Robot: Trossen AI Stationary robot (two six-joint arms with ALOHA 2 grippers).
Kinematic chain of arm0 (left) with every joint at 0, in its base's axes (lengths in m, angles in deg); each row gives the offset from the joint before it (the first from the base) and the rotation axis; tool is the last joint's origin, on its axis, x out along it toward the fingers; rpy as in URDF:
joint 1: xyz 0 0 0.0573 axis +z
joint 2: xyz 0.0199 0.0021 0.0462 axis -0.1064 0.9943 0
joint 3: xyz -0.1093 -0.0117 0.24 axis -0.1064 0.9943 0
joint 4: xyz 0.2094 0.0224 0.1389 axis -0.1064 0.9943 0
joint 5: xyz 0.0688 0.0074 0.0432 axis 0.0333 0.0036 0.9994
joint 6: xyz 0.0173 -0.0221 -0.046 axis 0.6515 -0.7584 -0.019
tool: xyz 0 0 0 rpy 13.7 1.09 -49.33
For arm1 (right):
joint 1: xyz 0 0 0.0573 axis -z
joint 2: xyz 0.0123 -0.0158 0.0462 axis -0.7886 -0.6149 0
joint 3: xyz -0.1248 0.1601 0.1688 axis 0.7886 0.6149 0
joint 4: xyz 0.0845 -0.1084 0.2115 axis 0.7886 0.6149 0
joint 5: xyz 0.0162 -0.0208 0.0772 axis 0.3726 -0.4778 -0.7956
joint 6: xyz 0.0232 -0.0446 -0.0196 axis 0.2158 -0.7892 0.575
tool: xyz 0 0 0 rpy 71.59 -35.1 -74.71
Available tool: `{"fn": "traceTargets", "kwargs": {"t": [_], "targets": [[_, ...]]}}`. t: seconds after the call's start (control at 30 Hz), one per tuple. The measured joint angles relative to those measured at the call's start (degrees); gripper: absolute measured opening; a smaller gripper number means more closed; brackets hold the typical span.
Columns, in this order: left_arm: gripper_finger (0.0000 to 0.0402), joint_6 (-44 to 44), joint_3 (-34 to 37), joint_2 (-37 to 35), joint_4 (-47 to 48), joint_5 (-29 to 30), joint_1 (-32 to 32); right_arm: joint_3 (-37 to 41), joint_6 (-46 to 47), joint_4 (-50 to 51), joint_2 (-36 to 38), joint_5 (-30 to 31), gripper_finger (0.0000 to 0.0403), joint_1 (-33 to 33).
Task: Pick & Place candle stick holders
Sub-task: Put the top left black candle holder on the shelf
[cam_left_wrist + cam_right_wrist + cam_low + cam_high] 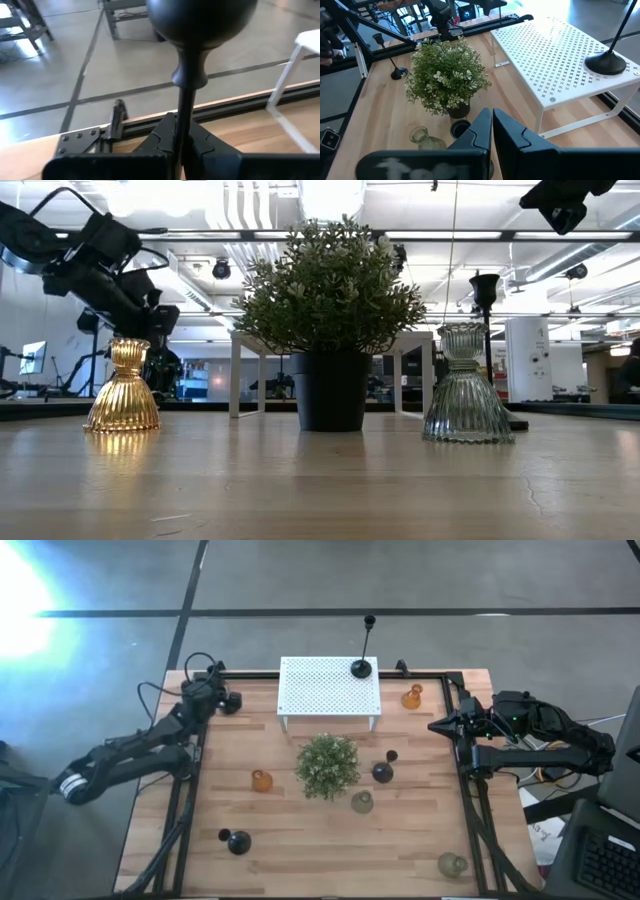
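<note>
My left gripper (222,700) is over the table's far left corner, shut on a black candle stick holder (200,20) with a thin stem and a round end. My right gripper (491,114) is shut and empty at the table's right edge (440,726). A tall black stem holder (361,668) stands by its round base on the white perforated stand (330,690). Amber holders (261,780) (412,696), black holders (383,772) (238,841) and clear-grey holders (362,802) (452,864) stand on the table. My left gripper pinches the black holder's thin stem (183,112) between its two fingers. The stem runs out past the fingertips to a small knob (190,75) and the round end. The fingers come slanting from the table's left. The holder is lifted clear of the table.
A bushy green plant (328,765) in a black pot stands at the table's middle, in front of the white stand. A black frame rail (225,107) runs along the far edge. In the low view an amber holder (122,388) and a clear-grey holder (467,385) flank the plant.
</note>
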Motion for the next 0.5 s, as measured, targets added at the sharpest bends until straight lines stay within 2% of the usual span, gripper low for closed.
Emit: {"fn": "traceTargets", "kwargs": {"t": [0.23, 0.4, 0.5], "targets": [[0.0011, -1.3, -1.2, -5.3, 1.6, -6.8, 0.0, 0.0, -0.2, 0.0, 0.0, 0.0, 0.0013, 0.0], [0.0011, -1.4, -5.5, -8.0, 5.9, -14.9, 0.0, 0.0, -0.1, 0.0, 0.0, 0.0, 0.0013, 0.0], [0.0011, -1.6, -9.7, -8.6, 10.7, -17.8, 0.0, 0.0, -0.2, 0.0, 0.0, 0.0, 0.0013, 0.0]]}}
